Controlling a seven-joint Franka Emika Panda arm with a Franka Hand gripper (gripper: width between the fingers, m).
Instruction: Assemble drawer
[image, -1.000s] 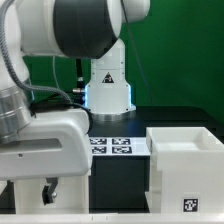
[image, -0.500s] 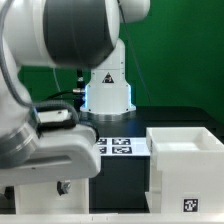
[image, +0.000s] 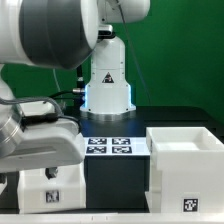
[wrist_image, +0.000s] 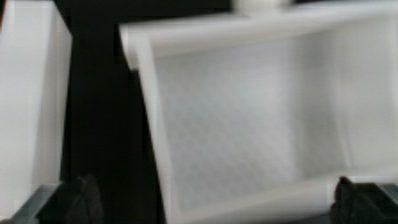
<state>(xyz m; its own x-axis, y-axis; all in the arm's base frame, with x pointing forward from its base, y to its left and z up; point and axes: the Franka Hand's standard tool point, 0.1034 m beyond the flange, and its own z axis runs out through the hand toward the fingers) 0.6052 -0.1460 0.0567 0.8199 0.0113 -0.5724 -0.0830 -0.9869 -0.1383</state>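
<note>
The drawer's large white cube housing (image: 186, 166) stands at the exterior view's right, a tag on its front. A smaller white drawer box (image: 50, 186) with a tag sits at the lower left, partly hidden under my arm. In the blurred wrist view an open white box (wrist_image: 249, 110) lies below my gripper (wrist_image: 217, 205), with a knob (wrist_image: 267, 5) at its far end. Another white part (wrist_image: 29, 90) lies beside it. My dark fingertips (wrist_image: 75, 202) stand wide apart and hold nothing. The fingers are just visible in the exterior view.
The marker board (image: 110, 147) lies flat on the black table between the two drawer parts. The robot's white base (image: 108, 85) stands behind it against a green backdrop. My arm's bulk (image: 45, 45) fills the exterior view's upper left.
My arm has shifted, and the wrist has moved a little but is still at the lower left. The fingers seen there before are still in sight and the small tagged box now shows.
</note>
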